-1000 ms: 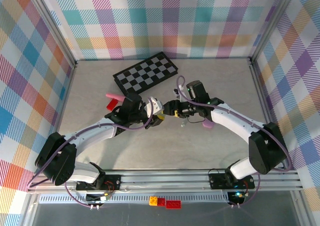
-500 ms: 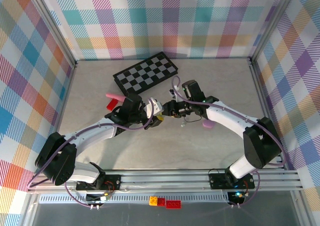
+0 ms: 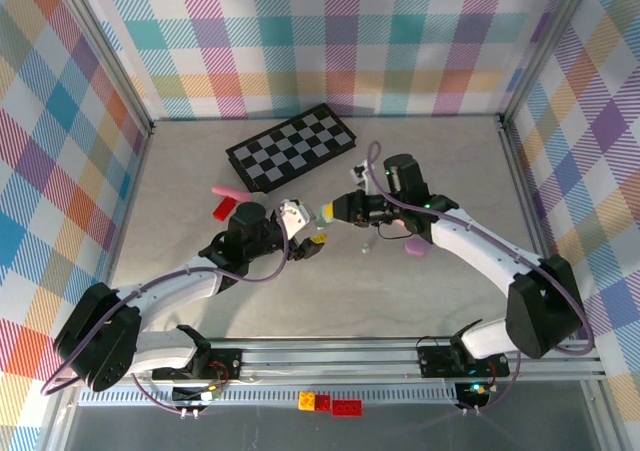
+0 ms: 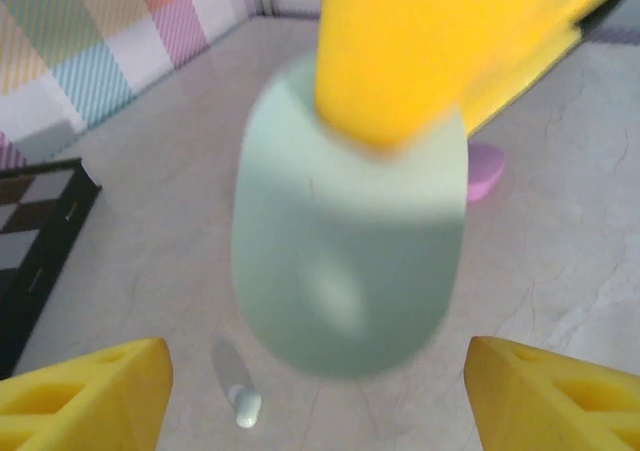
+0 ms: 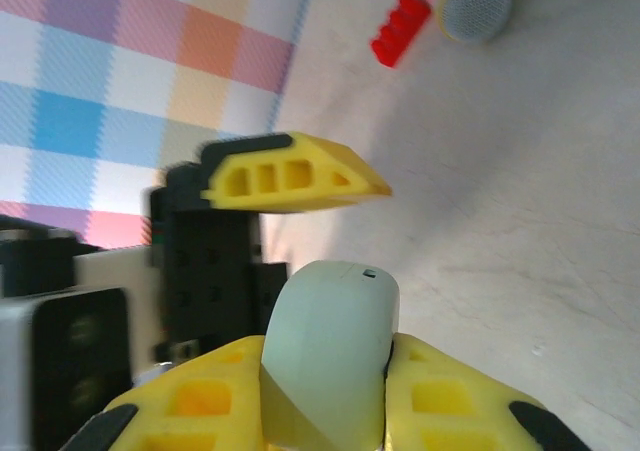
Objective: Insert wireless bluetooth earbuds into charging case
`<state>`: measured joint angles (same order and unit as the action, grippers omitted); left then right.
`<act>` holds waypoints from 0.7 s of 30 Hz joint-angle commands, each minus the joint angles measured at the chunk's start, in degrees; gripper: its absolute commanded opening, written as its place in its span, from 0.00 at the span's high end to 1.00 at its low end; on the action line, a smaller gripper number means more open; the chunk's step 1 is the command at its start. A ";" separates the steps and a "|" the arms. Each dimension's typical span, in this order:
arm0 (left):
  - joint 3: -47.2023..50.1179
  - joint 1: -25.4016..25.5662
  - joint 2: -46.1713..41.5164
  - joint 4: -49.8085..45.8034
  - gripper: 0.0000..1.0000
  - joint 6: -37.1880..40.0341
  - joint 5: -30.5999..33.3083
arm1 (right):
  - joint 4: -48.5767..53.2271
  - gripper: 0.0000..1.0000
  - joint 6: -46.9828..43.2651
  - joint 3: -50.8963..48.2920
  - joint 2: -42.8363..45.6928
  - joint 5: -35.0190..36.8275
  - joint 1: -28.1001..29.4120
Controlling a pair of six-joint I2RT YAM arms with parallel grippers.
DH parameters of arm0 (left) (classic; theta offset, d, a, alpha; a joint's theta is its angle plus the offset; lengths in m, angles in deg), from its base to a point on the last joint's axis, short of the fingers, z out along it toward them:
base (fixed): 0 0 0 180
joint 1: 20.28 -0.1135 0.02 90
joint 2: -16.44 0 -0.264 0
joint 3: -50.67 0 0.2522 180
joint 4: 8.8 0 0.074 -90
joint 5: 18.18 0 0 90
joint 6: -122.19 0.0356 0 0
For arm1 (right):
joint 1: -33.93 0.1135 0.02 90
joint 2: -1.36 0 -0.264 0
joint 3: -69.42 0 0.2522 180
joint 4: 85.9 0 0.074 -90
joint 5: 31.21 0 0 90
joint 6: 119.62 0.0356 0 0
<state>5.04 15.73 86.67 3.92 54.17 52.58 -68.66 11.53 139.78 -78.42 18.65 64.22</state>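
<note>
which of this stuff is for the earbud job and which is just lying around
For the job:
pale green case, held by the right gripper
purple case
small pale earbud on the table

Just lying about:
chessboard
red brick
pink toy microphone

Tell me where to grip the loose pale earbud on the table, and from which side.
Probably pinch the earbud across its narrow width, coming straight down from above: it is small and elongated, and lies flat and alone on the table.

Green case (image 4: 350, 261) blurred, top behind yellow finger (image 4: 400, 51); purple case (image 4: 486, 171) half hidden.
</note>
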 commanded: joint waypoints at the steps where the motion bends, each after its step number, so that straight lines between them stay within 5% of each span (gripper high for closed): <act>1: 3.80 -1.40 -1.84 18.80 0.22 -8.37 -2.96 | -10.94 0.81 10.16 -1.20 2.31 -8.58 -1.41; 11: 8.78 -2.70 4.20 49.93 0.22 -20.27 -5.30 | -36.86 0.83 33.06 -6.11 4.28 -14.88 -4.39; 21: 2.52 -2.70 9.02 50.11 0.32 -21.36 -11.17 | -62.15 0.86 54.75 -9.96 -1.24 -13.85 -4.71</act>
<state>10.04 13.52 94.91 49.10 34.28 43.92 -117.83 57.29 130.78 -78.27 5.17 59.76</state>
